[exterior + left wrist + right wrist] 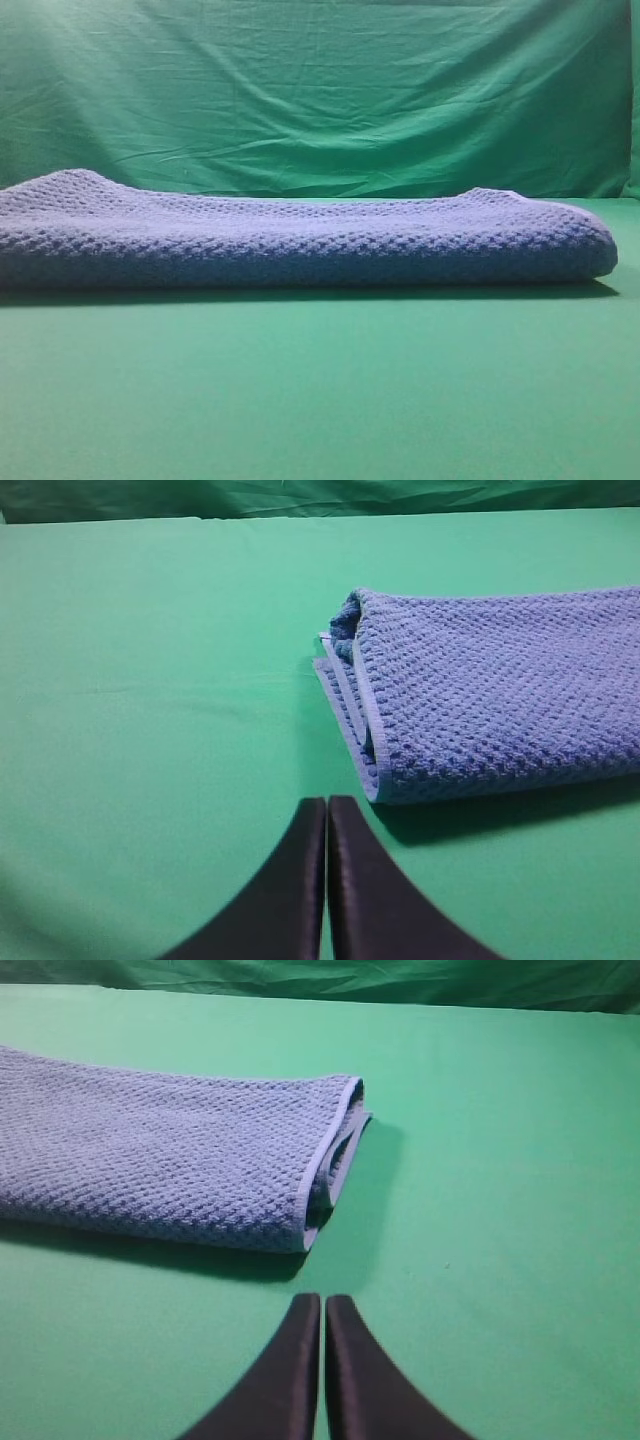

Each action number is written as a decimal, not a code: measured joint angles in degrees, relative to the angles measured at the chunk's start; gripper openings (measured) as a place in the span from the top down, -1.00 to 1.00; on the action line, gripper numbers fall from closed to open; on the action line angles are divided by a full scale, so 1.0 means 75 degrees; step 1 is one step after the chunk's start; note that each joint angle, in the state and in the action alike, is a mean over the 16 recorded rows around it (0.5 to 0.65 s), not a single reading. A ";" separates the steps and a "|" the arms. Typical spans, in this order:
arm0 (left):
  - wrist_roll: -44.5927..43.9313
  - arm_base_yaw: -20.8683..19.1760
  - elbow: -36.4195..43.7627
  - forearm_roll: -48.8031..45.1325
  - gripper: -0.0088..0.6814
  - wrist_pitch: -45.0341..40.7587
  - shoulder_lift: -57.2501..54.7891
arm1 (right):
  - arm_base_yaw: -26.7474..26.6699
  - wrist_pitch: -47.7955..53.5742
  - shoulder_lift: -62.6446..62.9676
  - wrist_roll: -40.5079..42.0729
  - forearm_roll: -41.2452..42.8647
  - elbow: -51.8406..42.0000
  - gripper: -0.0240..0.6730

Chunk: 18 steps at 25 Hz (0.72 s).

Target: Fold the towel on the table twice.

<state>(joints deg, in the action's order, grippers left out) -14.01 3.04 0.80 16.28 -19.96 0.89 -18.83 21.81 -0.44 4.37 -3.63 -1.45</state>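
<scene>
The table carries the folded towel, lying well back from the near edge. The left gripper and right gripper are both closed, empty, each apart from a towel end.

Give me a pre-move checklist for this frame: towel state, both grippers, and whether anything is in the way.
1. Towel folded into stacked layers: ok, hemmed edges show layered at both ends in the wrist views.
2. Exactly two folds done: cannot tell, layers cannot be counted surely.
3. Left gripper shut and holding nothing: ok.
4. Right gripper shut and holding nothing: ok.
5. Both grippers clear of the towel: ok, green table shows between each and the cloth.
6. Towel lying wholly on the table: ok.
</scene>
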 joint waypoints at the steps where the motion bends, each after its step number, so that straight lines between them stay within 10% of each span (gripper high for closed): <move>1: 0.0000 0.0000 0.0000 0.0000 0.97 0.0000 0.0000 | 0.0030 -0.0002 0.0004 0.0000 0.0000 -0.0001 0.93; 18: 0.0000 0.0000 0.0000 0.0000 0.97 0.0007 0.0000 | 0.2212 -0.0011 0.0139 0.0000 0.0000 -0.0001 0.93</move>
<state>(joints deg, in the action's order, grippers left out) -14.01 3.04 0.80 16.28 -19.91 0.89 -2.24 21.73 0.60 4.37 -3.63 -1.46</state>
